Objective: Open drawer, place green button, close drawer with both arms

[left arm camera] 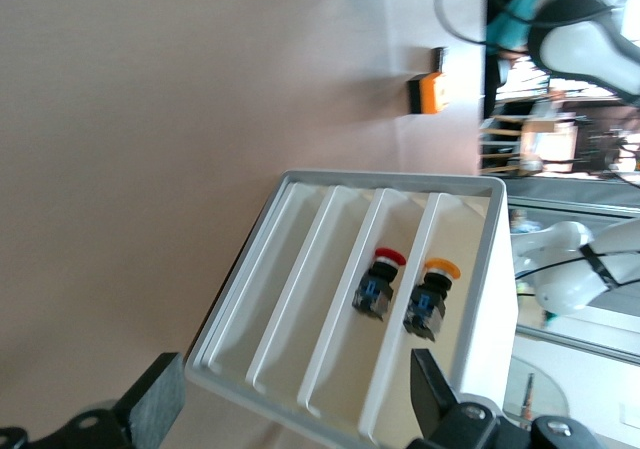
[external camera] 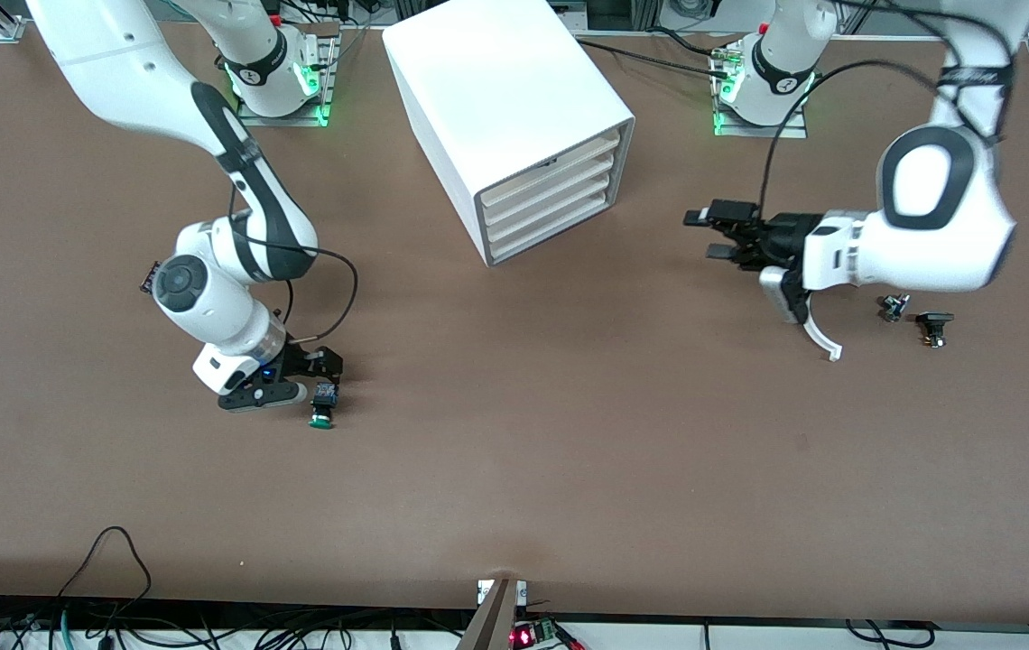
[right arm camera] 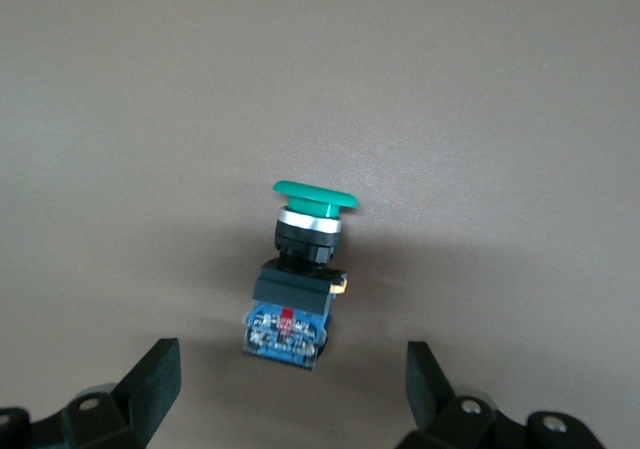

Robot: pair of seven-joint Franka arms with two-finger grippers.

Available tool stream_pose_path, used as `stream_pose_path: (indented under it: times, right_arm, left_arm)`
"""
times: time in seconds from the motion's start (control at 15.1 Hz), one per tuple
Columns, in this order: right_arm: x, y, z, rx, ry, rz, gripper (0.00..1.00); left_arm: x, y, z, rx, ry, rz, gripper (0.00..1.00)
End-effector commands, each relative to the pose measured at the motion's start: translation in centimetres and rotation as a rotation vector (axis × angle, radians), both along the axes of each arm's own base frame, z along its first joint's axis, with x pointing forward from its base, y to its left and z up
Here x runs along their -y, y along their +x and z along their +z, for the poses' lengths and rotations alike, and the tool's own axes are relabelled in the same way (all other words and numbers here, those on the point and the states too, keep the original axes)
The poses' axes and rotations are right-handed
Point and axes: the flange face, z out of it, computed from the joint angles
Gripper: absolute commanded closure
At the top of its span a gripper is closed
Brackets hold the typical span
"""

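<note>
I'm seeing the button [external camera: 323, 408] lying on the table, right gripper [external camera: 302, 379] hovering over it, jaws wide. Left gripper [external camera: 720, 235], jaws wide, is facing the cabinet [external camera: 514, 117] at its 3 o'clock, all 4 drawers closed.

- The right claw [external camera: 320, 384] hangs low over the button [external camera: 323, 406] with its fingers [right arm camera: 150, 384] spread wide, clear table on both sides of the button, nothing between fingers and part.
- The cabinet [external camera: 505, 117] stands mid-table between the arm bases; its stacked drawers [external camera: 551, 194] face the left arm's end and all sit flush.
- The left claw [external camera: 720, 233] is in front of those drawers, fingers apart, bare table between claw and drawer fronts.
- Two small black parts [external camera: 916, 316] lie near the left arm's end, nearer the front camera than the left arm's wrist.
- The wide strip of table nearest the front camera is bare.
</note>
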Motion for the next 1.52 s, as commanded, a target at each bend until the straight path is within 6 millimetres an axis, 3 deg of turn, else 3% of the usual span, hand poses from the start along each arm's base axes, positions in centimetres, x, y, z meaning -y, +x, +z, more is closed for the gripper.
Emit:
stream_pose_path:
  times: [0.0,0.2,0.53,0.79,0.99,1.26,1.46]
  right_arm:
    - [-1.2,-0.2,-0.5,0.001,0.026,-0.040,0.00]
    - [-2.2,-0.2,-0.5,0.003,0.028,-0.035,0.01]
    - [-1.6,0.0,-0.8,0.004,0.025,-0.029,0.15]
    - [-1.5,-0.1,-1.3,-0.004,0.024,-0.032,0.44]
    - [-1.4,-0.1,-1.3,-0.004,0.023,-0.034,0.67]
    - [-1.4,-0.1,-1.3,-0.005,0.024,-0.040,1.00]
    - [-1.6,0.4,-0.5,0.008,0.027,-0.035,1.00]
  left_arm:
    - [0.6,-1.5,-4.5,0.033,-0.106,0.035,0.01]
    - [2.5,-4.3,-9.9,0.040,-0.193,0.068,0.07]
    - [4.8,-7.2,-16.7,0.029,-0.313,0.103,0.23]
    - [7.0,-9.8,-18.4,-0.034,-0.349,0.115,0.43]
    - [8.6,-11.7,-20.5,-0.101,-0.365,0.095,0.43]
    - [9.2,-13.4,-21.2,-0.141,-0.368,0.096,0.42]
    - [10.0,-14.8,-21.4,-0.165,-0.377,0.084,0.43]
